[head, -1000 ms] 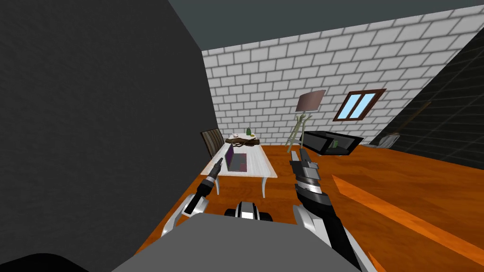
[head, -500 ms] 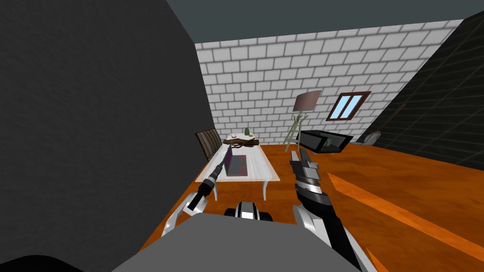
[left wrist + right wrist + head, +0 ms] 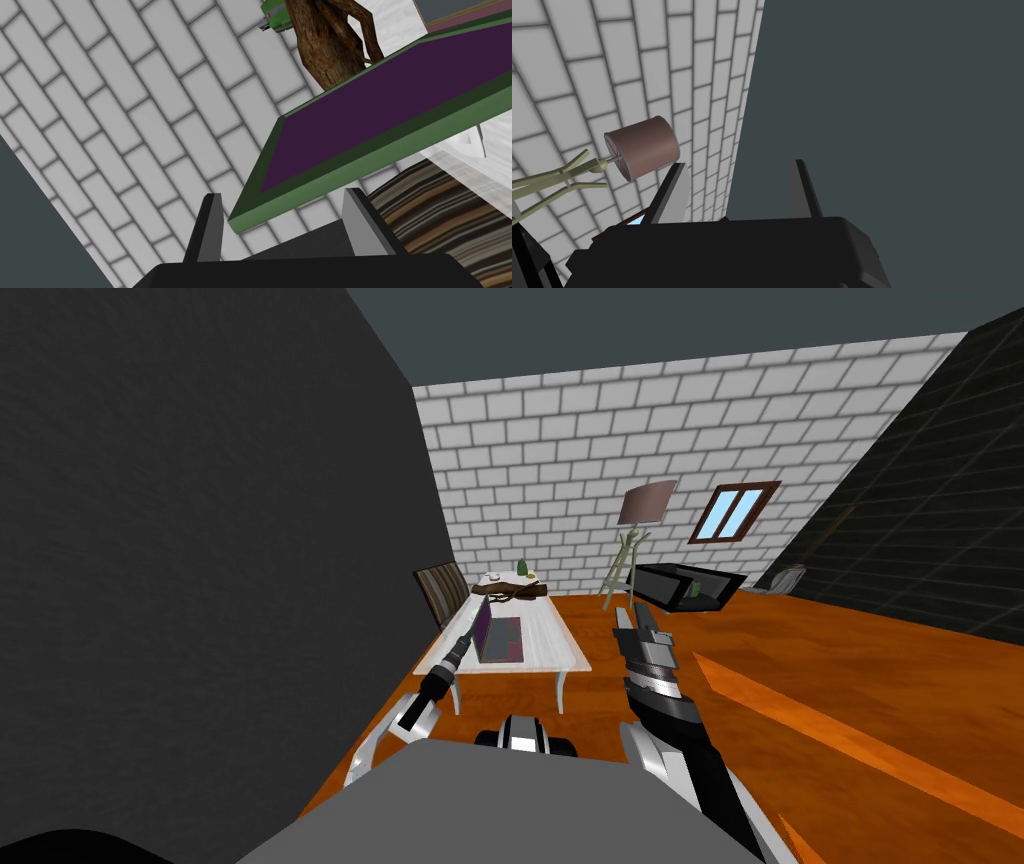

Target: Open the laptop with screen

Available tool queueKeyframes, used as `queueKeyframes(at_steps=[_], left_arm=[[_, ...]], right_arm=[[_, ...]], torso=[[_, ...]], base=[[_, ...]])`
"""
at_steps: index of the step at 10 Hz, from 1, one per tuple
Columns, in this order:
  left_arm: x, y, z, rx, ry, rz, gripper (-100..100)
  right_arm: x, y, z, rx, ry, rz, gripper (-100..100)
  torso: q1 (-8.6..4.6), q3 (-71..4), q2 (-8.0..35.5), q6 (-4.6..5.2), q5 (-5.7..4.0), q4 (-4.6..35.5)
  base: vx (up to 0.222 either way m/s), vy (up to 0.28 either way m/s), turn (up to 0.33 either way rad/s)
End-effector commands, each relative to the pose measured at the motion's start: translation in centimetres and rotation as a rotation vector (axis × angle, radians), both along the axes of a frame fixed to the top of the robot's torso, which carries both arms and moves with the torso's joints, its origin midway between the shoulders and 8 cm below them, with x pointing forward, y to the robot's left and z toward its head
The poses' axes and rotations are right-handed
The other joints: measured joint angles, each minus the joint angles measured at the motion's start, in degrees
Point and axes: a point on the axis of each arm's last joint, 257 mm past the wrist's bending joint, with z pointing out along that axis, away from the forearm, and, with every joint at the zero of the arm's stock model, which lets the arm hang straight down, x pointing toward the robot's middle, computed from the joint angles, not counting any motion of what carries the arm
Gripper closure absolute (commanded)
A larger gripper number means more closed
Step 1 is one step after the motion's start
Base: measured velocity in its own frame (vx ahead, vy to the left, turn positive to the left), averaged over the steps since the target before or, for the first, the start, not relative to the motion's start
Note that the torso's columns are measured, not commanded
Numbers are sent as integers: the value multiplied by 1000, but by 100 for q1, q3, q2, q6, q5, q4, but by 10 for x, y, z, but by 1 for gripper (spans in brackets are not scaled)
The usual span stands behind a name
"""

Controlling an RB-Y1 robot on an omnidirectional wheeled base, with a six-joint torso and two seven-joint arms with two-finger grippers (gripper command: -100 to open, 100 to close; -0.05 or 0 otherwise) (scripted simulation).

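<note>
white brick wall at the back, orange wood floor, white table [image 3: 545,640] bearing the laptop [image 3: 497,636] near its left edge, beside a striped chair [image 3: 444,586]. green casing, dark purple screen, lid [image 3: 380,115] raised steeply, hinge running along the table toward the wall, screen facing right. left gripper [image 3: 282,195] spread, lid's corner between its fingers; right gripper [image 3: 740,163] raised, spread, empty.

The laptop [image 3: 380,100] has a dark purple screen in a green frame, and the worktop [image 3: 545,633] is white with faint grey grain. The chair [image 3: 435,205] is striped brown, tan and black. The wall [image 3: 100,100] is white brick with grey joints, the floor [image 3: 850,668] orange, the lampshade [image 3: 643,147] dusty brown.
</note>
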Motion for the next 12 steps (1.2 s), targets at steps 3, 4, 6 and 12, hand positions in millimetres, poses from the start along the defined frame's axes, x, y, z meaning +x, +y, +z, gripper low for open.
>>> queueKeyframes(at_steps=[3,4,6,12], left_arm=[[-3,15,-6,156,17,4,100],[-5,24,-8,233,25,6,100],[-6,32,-10,310,33,8,100],[-9,57,-33,571,49,18,100]], right_arm=[[0,0,0,0,0,0,0],[0,0,0,0,0,0,0],[0,0,0,0,0,0,0],[0,0,0,0,0,0,0]], torso=[[-54,-16,-30,28,-8,-18],[-54,-17,-34,36,-4,-26],[-45,-39,-75,52,7,-40],[-4,-22,-39,15,0,-7]], base=[[16,-114,-6],[47,-145,-15],[51,-176,-16],[17,-127,-8]])
